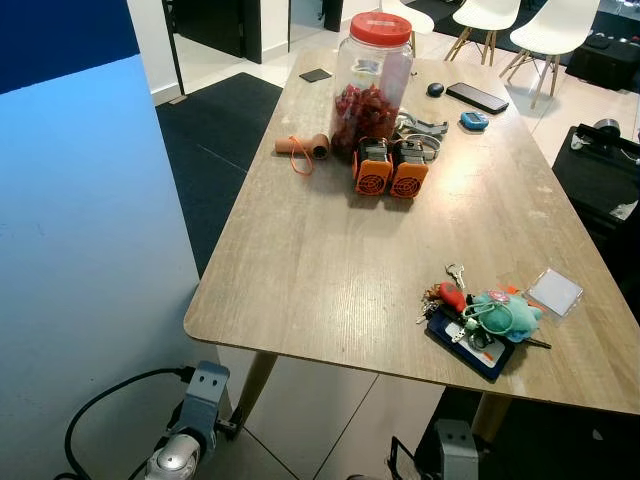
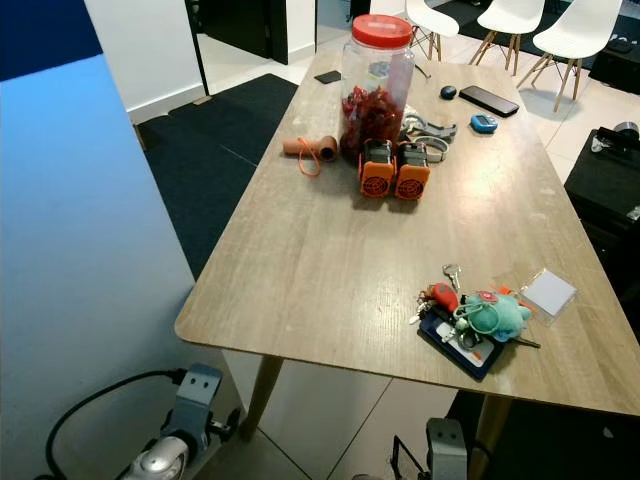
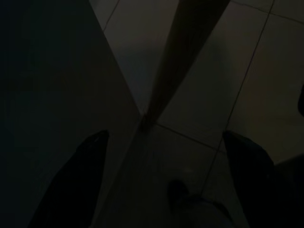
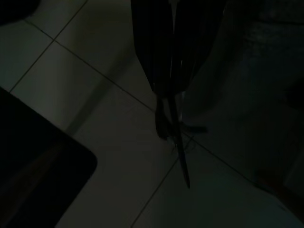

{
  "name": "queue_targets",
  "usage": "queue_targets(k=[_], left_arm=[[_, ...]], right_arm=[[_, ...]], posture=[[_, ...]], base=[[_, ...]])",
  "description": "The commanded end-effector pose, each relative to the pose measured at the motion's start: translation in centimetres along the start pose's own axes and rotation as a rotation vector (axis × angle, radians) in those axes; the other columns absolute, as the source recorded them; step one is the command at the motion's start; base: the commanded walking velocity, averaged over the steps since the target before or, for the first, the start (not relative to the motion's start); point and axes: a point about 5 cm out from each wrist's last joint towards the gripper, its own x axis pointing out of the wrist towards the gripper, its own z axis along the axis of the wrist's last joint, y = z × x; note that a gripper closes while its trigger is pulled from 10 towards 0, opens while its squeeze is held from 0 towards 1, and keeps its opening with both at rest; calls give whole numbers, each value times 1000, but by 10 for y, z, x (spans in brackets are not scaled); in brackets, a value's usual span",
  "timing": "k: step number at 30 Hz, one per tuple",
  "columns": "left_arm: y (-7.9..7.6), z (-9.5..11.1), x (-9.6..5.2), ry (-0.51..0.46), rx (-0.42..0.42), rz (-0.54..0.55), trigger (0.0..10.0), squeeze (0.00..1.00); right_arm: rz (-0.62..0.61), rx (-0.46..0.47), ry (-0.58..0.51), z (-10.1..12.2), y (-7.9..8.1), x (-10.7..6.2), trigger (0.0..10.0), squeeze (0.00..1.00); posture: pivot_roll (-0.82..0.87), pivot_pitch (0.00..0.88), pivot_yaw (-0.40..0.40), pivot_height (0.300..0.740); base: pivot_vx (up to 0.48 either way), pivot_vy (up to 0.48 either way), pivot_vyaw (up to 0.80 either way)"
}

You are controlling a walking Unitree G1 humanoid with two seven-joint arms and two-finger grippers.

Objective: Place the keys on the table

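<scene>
The keys [image 1: 452, 293] lie on the wooden table [image 1: 330, 270] near its front right edge. The bunch has a red fob, a teal plush charm [image 1: 505, 315] and silver keys, and it rests partly on a dark blue card holder [image 1: 470, 345]. Both arms hang below the table's front edge, the left arm [image 1: 190, 430] by a table leg and the right arm [image 1: 455, 450] under the keys. In the dark left wrist view my left gripper [image 3: 166, 137] stands open over the floor tiles. In the right wrist view my right gripper [image 4: 166, 126] is shut, with a thin, dark, pointed thing sticking out from between its fingertips.
A big jar with a red lid [image 1: 372, 85], two orange devices [image 1: 390, 168], a tan roll [image 1: 303, 147], a phone [image 1: 477, 97] and a clear plastic case [image 1: 554, 291] also sit on the table. A blue-white wall panel [image 1: 90, 250] stands at the left. White chairs [image 1: 540, 35] are at the back.
</scene>
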Motion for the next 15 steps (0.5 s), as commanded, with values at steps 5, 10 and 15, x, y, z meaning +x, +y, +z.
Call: queue_targets(k=[5,10,15], left_arm=[[2,-7,-1,46,-18,7,10000,0],[5,-7,-1,63,-26,10,10000,0],[5,-8,0,84,-28,15,10000,0]], right_arm=[[1,18,11,-2,2,0,10000,0],[1,19,15,-2,2,0,10000,0],[3,18,19,-3,2,0,10000,0]], posture=[[57,36,-43,740],[57,36,-41,740],[58,37,-41,740]], base=[[0,0,0],[0,0,0],[0,0,0]])
